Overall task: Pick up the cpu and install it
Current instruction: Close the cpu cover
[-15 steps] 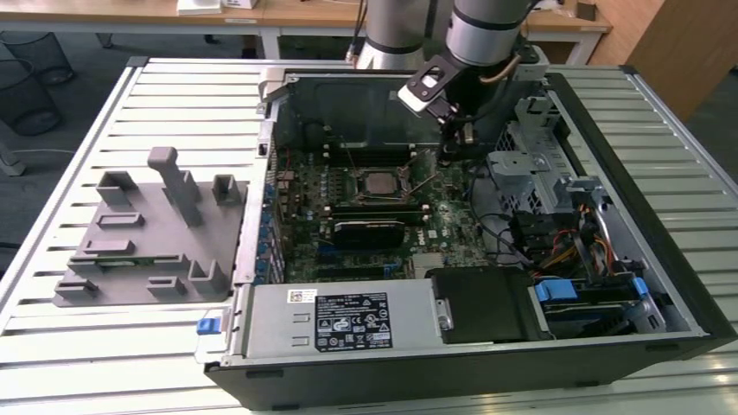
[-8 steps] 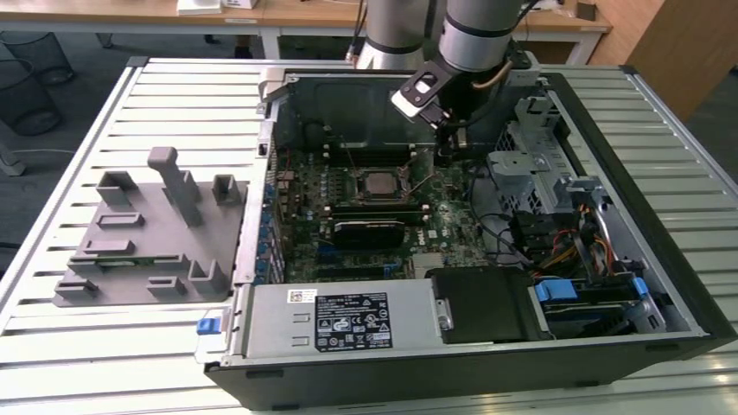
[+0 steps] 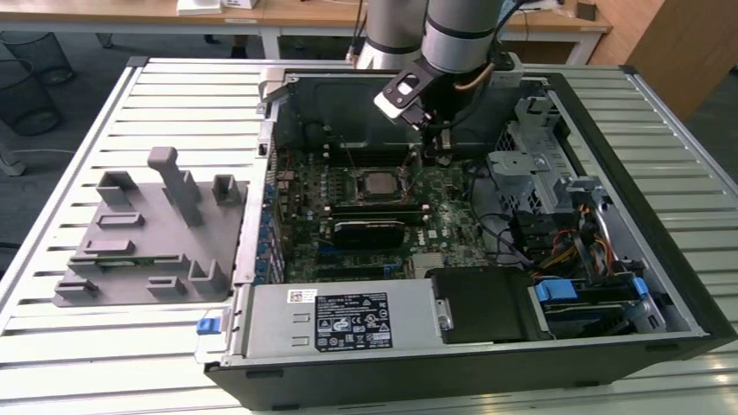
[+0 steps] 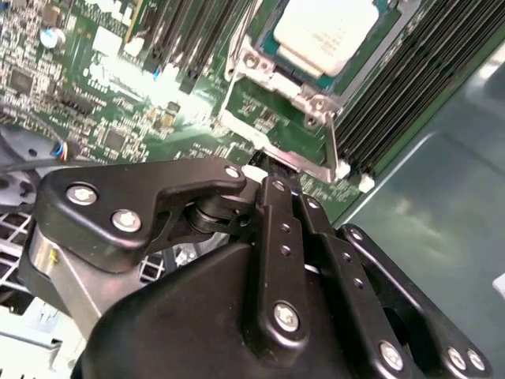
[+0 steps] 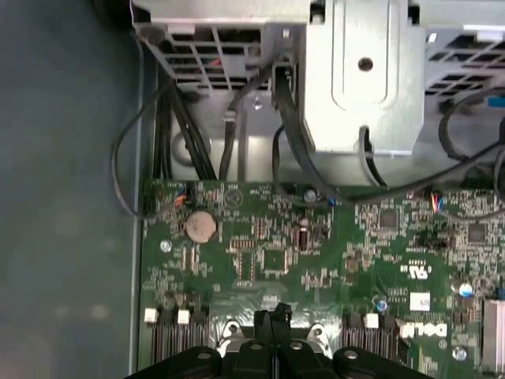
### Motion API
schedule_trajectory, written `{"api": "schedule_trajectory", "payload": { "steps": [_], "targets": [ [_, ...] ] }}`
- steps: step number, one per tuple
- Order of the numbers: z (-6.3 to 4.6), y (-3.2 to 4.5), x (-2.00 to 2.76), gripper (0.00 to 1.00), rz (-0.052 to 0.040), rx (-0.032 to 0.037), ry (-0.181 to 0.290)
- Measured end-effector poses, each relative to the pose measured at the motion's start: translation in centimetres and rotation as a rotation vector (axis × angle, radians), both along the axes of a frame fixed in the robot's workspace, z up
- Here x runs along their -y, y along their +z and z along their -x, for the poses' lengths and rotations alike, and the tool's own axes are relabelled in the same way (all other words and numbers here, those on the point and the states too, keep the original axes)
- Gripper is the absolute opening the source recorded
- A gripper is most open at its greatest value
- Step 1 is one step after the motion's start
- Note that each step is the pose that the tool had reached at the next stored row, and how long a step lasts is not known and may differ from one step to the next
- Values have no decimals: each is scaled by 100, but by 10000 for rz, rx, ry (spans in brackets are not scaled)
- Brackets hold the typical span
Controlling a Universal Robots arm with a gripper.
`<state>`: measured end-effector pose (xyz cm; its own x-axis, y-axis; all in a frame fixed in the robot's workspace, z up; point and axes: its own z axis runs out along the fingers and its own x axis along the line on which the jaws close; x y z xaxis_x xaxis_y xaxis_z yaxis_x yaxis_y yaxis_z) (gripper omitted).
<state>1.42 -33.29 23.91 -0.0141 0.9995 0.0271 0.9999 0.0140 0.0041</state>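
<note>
An open computer case (image 3: 346, 380) lies on the slatted worktop (image 3: 173, 86). Over its motherboard (image 3: 450, 233) the claw (image 3: 437, 154) hangs, tips pressed together. Just beside it, the cpu (image 3: 378, 182) sits in the socket, apart from the tips.

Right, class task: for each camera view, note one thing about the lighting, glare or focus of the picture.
Second wrist view: white glare burns out a patch of the motherboard, the cpu top looks washed pale, and the pincer looms close in the foreground. First wrist view: the case panel is dim and soft. Exterior view: even daylight, the slatted table bright.
</note>
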Motion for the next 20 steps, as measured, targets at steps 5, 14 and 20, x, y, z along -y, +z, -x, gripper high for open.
{"api": "schedule_trajectory", "payload": {
  "steps": [5,14,20],
  "targets": [
    [78,-17,0,11,0,0,1],
    [197,-48,0,11,-1,0,1],
    [282,-74,0,11,0,0,2]
  ]
}}
